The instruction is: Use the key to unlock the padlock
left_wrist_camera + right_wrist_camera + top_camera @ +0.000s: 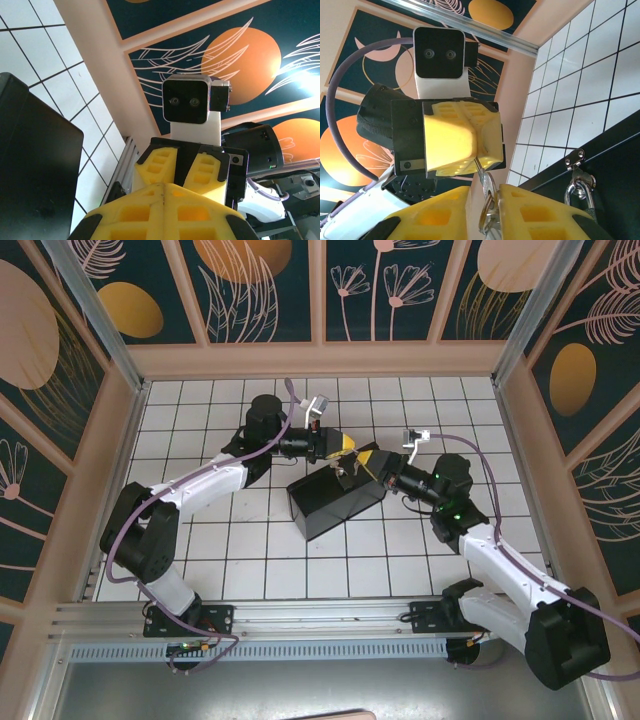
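Observation:
The small silvery key (489, 183) with its ring hangs in the air between the two grippers, over the black box (335, 502). My left gripper (477, 152) is shut on the key's blade tip; its yellow fingers (150, 210) are pressed together. My right gripper (485, 192) faces it from the side with its jaws apart around the key's head and ring. The head lies against one finger, and a gap shows on the other side. The padlock's steel shackle (580, 192) hangs from a hasp (575, 157) on the box; its body is out of view.
The box (35, 165) stands on the white tiled floor (240, 550) at mid-table, right under both grippers (355, 455). Painted walls close in the back and both sides. A metal rail (300, 625) runs along the near edge by the arm bases.

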Robot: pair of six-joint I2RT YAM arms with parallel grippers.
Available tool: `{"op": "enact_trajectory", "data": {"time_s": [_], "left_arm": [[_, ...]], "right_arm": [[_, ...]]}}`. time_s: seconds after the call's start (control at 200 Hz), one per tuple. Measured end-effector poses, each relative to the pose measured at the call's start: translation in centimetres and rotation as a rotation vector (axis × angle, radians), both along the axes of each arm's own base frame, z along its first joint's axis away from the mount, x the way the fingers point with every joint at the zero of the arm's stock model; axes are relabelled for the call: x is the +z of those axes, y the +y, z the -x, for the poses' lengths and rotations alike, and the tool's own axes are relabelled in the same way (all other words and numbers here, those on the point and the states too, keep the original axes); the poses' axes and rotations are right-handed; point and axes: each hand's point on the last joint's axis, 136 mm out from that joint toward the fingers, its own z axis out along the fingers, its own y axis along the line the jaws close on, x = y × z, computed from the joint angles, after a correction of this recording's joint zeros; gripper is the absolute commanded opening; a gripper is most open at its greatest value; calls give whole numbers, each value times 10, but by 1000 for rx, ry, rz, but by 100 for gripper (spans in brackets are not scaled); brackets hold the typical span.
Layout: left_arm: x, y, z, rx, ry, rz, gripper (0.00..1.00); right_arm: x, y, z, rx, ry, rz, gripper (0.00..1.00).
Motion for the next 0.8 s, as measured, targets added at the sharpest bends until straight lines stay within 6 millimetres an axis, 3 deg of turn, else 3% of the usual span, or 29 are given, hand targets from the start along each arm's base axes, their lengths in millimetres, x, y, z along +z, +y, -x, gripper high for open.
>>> {"op": "enact_trajectory", "data": {"time_s": [0.13,0.335,0.796], "left_arm": [[0,0,0,-1,1,0,0],[-1,0,3,-17,3,1,0],[0,2,3,-23,-3,2,0]], "right_arm": [[0,0,0,0,3,-2,18],[1,0,0,0,1,-6,23],[-1,1,-2,3,13,-8,2]]}}
